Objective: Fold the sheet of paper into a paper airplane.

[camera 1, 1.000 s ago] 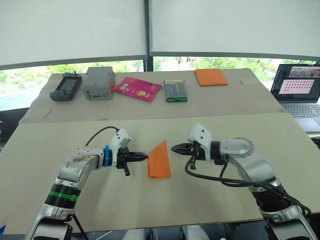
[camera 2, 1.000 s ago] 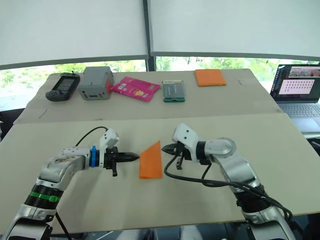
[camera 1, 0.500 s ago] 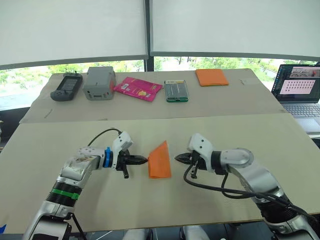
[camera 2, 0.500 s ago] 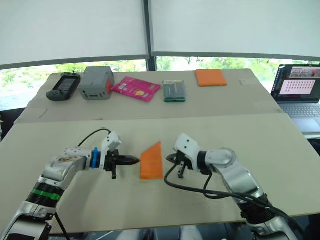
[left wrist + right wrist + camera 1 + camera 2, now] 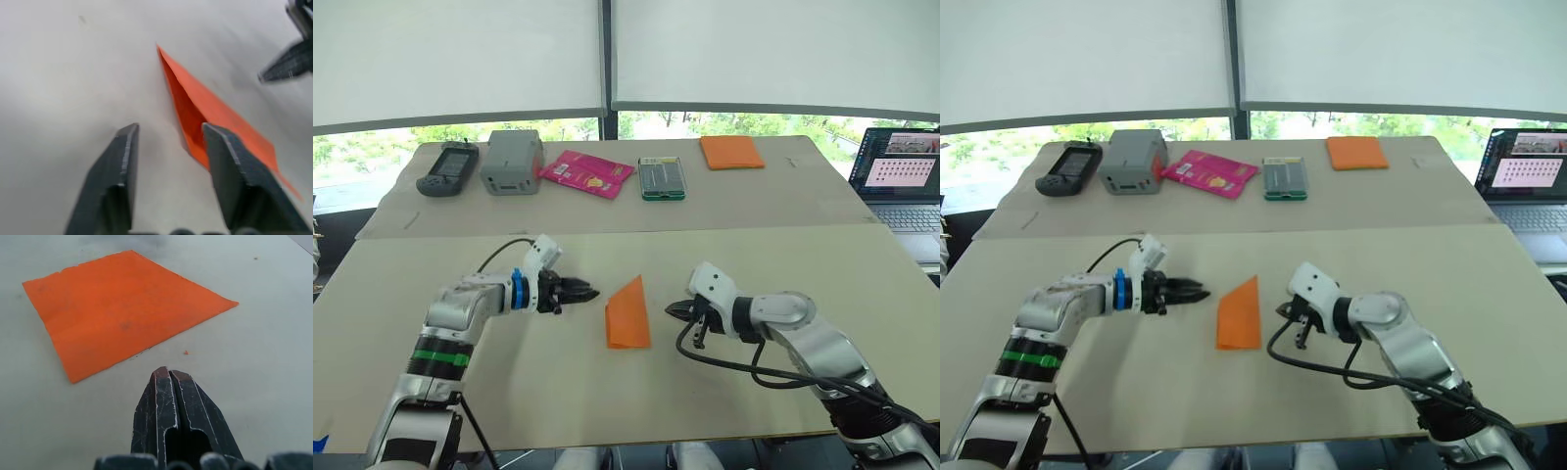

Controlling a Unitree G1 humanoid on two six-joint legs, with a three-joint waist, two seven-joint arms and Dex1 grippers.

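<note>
Over the last second both arms have drawn back from the sheet of paper (image 5: 627,314), which has not moved on the near table (image 5: 431,392). The left gripper (image 5: 581,292), a second ago almost touching the paper's left edge, now sits further to the paper's left and a little further back, with a clear strip of table between them. The right gripper (image 5: 674,311) has likewise slid away and now lies just to the right of the paper, toward the near edge of the table. With neither gripper on it, the paper looks released, as if one fold has been finished and the next grasp is not yet begun.

The paper lies in the middle of the near table as a creased wedge, its point away from the robot and its broad end toward it. In the left wrist view one long edge stands slightly raised, so the crease has not gone fully flat.

The left arm reaches in from the paper's left with the forearm low and the gripper pointing at the paper, fingers (image 5: 117,181) spread apart and holding nothing. The right arm bends in from the other side, its gripper low over the table and aimed at the paper, fingers (image 5: 171,416) pressed together and empty.
</note>
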